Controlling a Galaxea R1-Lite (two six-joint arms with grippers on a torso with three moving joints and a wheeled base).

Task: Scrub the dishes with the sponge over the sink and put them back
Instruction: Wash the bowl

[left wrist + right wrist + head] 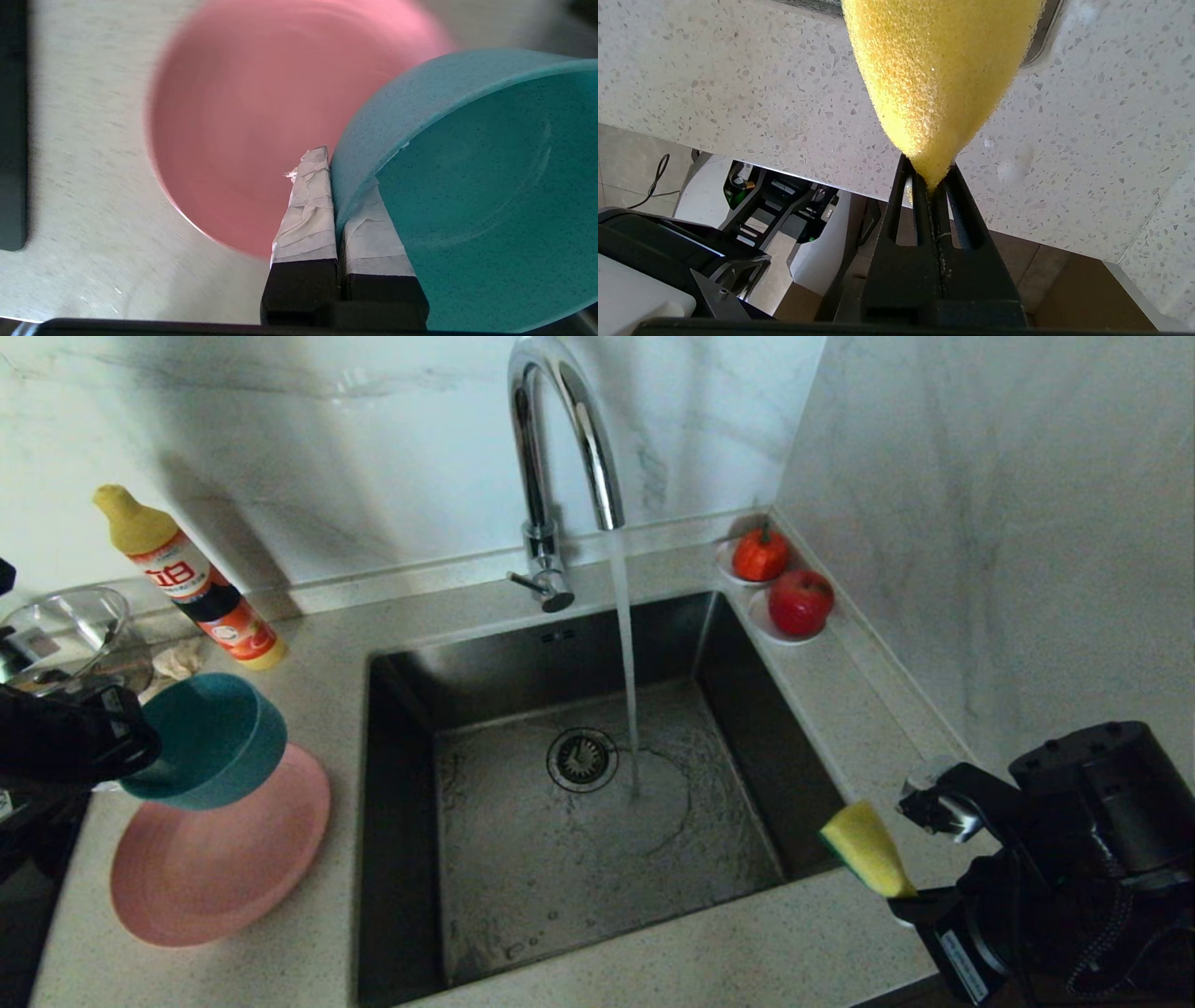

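Over the pink plate [219, 859] on the counter left of the sink [579, 784], left gripper [343, 186] pinches the rim of the teal bowl [210, 737], tilted and lifted. Right gripper [931, 186] clamps the sponge [866, 849] at the sink's right edge; tap [560, 448] running.

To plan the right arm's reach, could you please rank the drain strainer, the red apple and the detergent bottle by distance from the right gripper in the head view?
From the right gripper:
1. Red apple, back right corner.
2. Drain strainer, in the sink.
3. Detergent bottle, far left.
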